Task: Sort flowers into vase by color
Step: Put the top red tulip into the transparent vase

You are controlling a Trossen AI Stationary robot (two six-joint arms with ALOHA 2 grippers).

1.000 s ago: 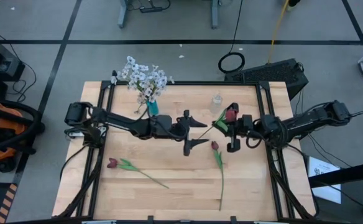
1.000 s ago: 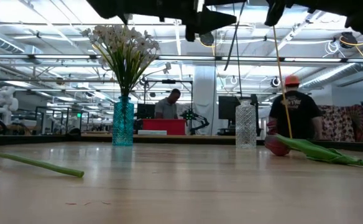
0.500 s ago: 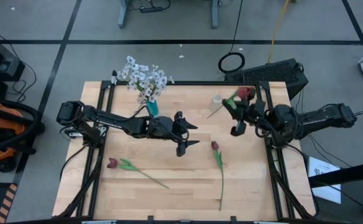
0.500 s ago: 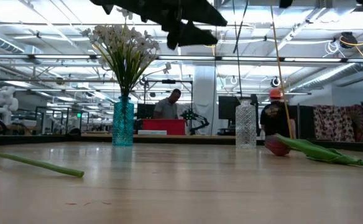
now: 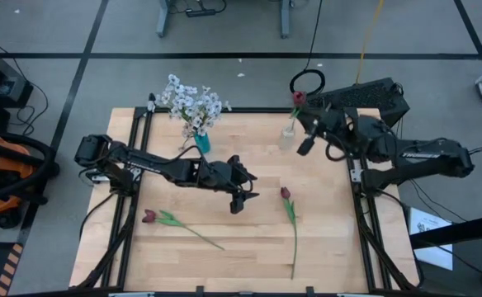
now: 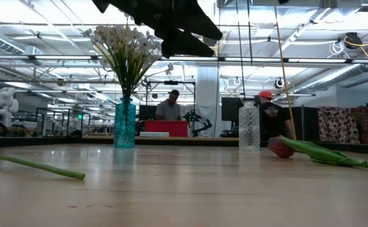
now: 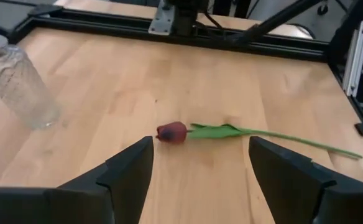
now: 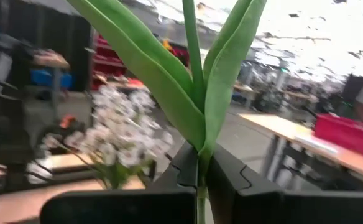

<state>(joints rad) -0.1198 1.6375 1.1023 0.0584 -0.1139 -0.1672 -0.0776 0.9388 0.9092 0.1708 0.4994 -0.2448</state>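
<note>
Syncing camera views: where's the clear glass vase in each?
High: clear glass vase at the table's far edge, right of centre, under the right gripper.
Low: right of centre.
Left wrist: beyond the fingers.
Right wrist: not in it.
Shared landmark: teal vase.

A grey floor (image 5: 224, 78) crossed by dark tape lines is seen around the wooden table (image 5: 224, 264). Beyond the table, a red counter (image 6: 166, 128) is being lit by ceiling lights (image 6: 335, 69), with two people (image 6: 169, 106) standing nearby.
</note>
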